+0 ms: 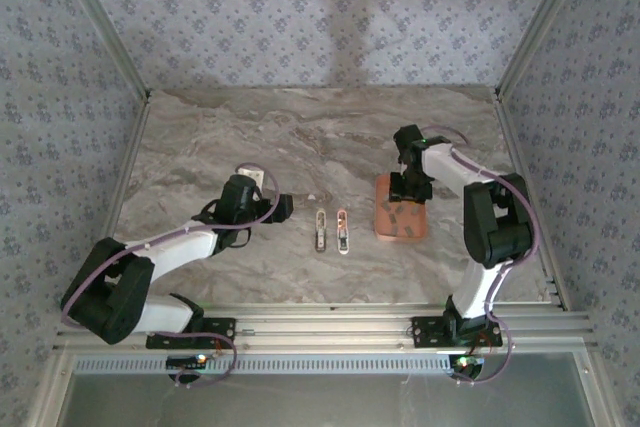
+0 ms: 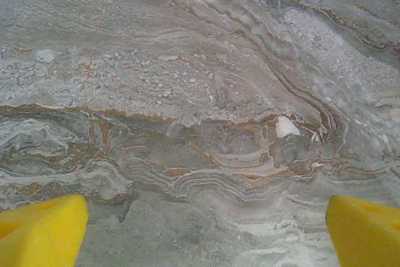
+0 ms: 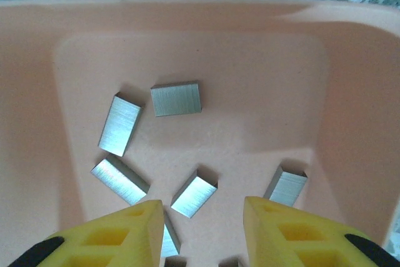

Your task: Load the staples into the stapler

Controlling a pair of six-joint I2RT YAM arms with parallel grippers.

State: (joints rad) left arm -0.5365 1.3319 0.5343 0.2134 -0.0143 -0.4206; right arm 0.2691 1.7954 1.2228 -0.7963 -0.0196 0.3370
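A shallow salmon-orange tray (image 3: 350, 92) holds several small grey staples (image 3: 177, 99), lying loose at different angles. My right gripper (image 3: 203, 209) hangs just above the tray floor, open, its yellow fingertips (image 3: 134, 226) either side of one staple block (image 3: 194, 194) without touching it. In the top view the right gripper (image 1: 407, 194) is over the tray (image 1: 384, 217). The stapler (image 1: 321, 230) lies mid-table as two narrow parts side by side, left of the tray. My left gripper (image 1: 248, 185) stands wide open over bare marble, left of the stapler, fingertips (image 2: 44, 229) far apart.
The marble table (image 1: 300, 137) is walled by patterned panels behind and at both sides, with aluminium rails along the near edge (image 1: 330, 322). Free surface lies behind the stapler and between it and the left gripper.
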